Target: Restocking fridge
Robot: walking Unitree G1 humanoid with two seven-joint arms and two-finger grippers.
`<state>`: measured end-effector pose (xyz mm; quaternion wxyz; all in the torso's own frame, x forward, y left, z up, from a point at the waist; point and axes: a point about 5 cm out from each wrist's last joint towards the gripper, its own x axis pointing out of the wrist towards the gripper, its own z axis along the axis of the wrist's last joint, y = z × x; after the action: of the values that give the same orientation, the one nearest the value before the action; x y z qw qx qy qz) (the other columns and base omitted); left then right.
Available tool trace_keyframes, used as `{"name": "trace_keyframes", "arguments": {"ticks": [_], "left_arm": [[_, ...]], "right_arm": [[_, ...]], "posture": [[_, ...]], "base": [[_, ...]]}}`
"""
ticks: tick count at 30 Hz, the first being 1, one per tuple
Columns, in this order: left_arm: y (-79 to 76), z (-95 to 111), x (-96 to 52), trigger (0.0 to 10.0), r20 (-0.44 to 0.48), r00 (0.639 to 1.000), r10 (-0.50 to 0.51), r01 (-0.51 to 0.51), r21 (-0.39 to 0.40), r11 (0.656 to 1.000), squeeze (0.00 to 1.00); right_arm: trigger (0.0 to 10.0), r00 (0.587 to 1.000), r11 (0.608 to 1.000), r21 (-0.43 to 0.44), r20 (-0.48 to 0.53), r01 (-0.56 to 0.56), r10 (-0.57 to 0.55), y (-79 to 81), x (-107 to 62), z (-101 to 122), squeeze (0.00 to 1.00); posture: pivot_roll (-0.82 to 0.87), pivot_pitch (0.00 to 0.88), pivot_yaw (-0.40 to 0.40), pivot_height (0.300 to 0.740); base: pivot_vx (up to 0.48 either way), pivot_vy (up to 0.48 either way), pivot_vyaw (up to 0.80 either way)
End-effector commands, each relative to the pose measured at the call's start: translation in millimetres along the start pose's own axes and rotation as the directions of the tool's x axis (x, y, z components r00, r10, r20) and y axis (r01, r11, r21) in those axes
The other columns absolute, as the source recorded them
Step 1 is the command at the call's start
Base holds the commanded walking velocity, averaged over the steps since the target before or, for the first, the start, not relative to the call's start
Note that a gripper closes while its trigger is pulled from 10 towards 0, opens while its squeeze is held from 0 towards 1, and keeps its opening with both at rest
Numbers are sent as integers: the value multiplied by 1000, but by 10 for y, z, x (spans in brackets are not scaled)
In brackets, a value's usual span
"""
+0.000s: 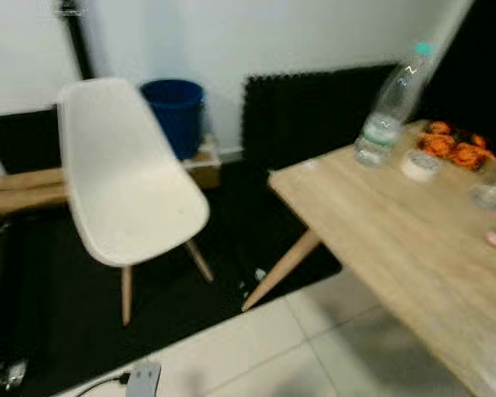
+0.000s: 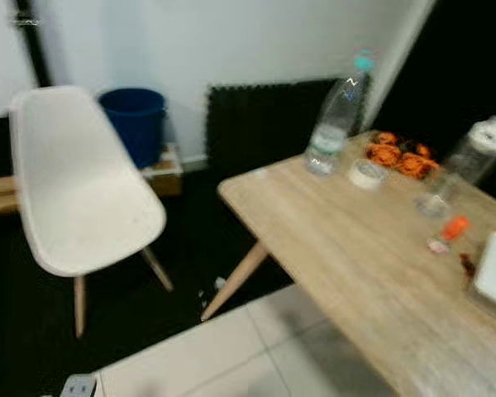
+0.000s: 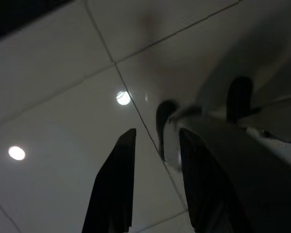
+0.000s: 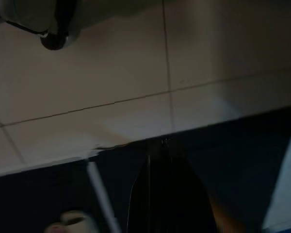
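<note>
On surface [image 2: 331,248], bottle [image 2: 335,120]: light, slippery; we'd grip mid-body. Left tool [image 3: 153,189] released, right tool [image 4: 167,194] clenched, both moving over floor.

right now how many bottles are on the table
2: a teal-capped bottle at the table's far edge, and a white-capped bottle to its right. Blur may hide others.

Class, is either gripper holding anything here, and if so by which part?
Nothing is held. The left gripper is open and the right gripper is shut, both empty above the floor.
</note>
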<state>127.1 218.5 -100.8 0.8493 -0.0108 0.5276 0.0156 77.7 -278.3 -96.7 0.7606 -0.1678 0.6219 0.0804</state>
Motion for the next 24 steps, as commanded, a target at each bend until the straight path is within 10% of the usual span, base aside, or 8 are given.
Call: {"name": "trace_keyframes", "arguments": {"ticks": [1, 24], "left_arm": [[-84, -61, 7, 10000, -21, 1000, -18, 18, -7, 1000, 0], [0, 5, 2, 10000, -7, 1000, 0, 1, 14, 1000, 0]], "right_arm": [[10000, 1000, 1000, -17, -24, 15, -15, -37, -13, -51, 0], [10000, 999, 999, -30, -37, 39, -40, -29, -7, -58, 0]], "posture": [[52, 0, -76, 740], [63, 0, -72, 740]], "base": [[0, 0, -719], [0, 0, -723]]}}
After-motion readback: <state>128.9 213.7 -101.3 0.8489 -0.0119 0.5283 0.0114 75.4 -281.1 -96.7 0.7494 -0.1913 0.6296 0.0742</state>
